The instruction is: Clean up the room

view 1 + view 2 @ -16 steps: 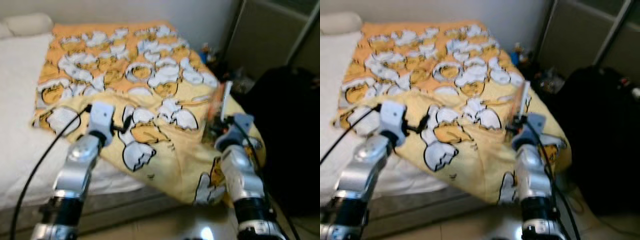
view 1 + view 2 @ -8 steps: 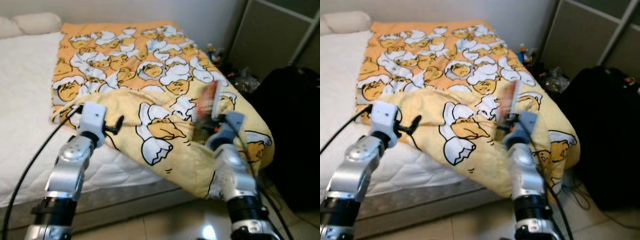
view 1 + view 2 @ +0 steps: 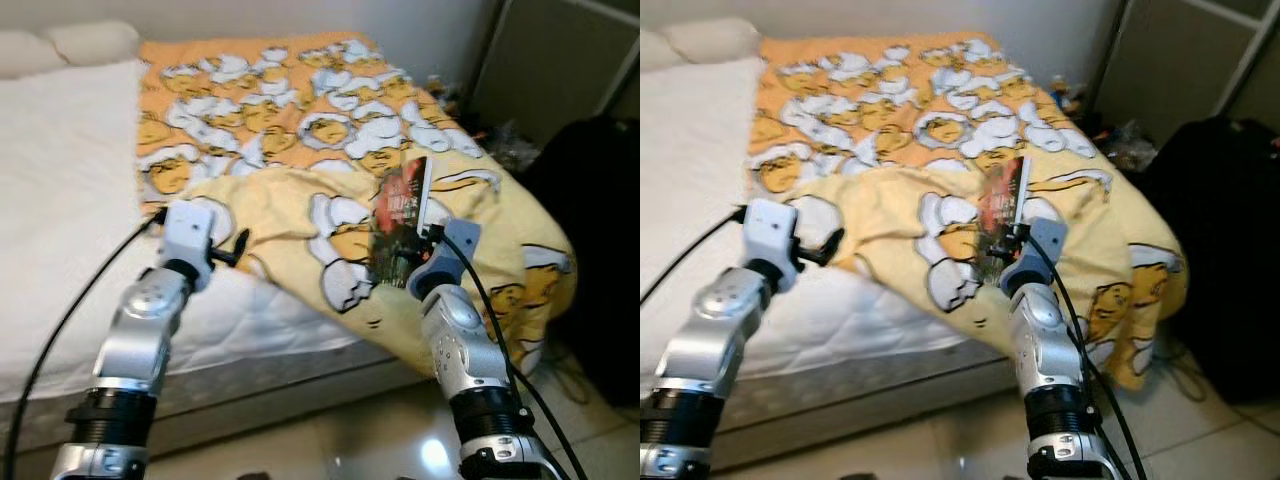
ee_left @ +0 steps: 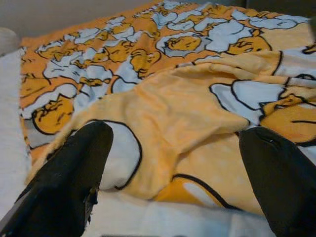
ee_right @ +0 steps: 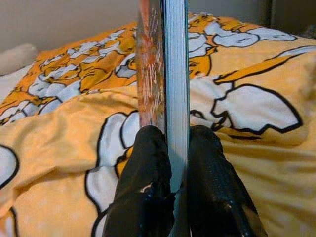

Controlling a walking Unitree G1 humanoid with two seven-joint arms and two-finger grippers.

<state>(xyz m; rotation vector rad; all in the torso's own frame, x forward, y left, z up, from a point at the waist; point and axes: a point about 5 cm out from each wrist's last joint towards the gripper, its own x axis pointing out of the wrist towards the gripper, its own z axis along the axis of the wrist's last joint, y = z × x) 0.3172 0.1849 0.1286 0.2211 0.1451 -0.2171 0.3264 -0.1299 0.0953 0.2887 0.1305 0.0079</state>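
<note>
The room is judged only partly tidied. The bed (image 3: 70, 200) is spread with a white mattress cover, and the yellow-and-orange cartoon blanket (image 3: 300, 120) is left rumpled, its near edge folded back on itself and its right side hanging over the bed's corner toward the floor. A black suitcase-like bulk (image 3: 600, 230) and small clutter (image 3: 1120, 135) are seen at the far right by the wall, not yet dealt with.

One item is in hand: a thin book (image 3: 402, 222) is held upright on its edge, above the blanket near the bed's right side, and no place for it is yet in sight. The right claw (image 5: 170, 148) is clamped on the book's lower edge, one finger on each cover. The left claw (image 4: 173, 163) is held apart, with nothing between its fingers, just over the blanket's folded near edge.

Compared with a second ago, the whole scene is framed further to the right and more sharply, which is put down to the camera turning; the book is carried further left over the blanket and closer to the middle of the view.
</note>
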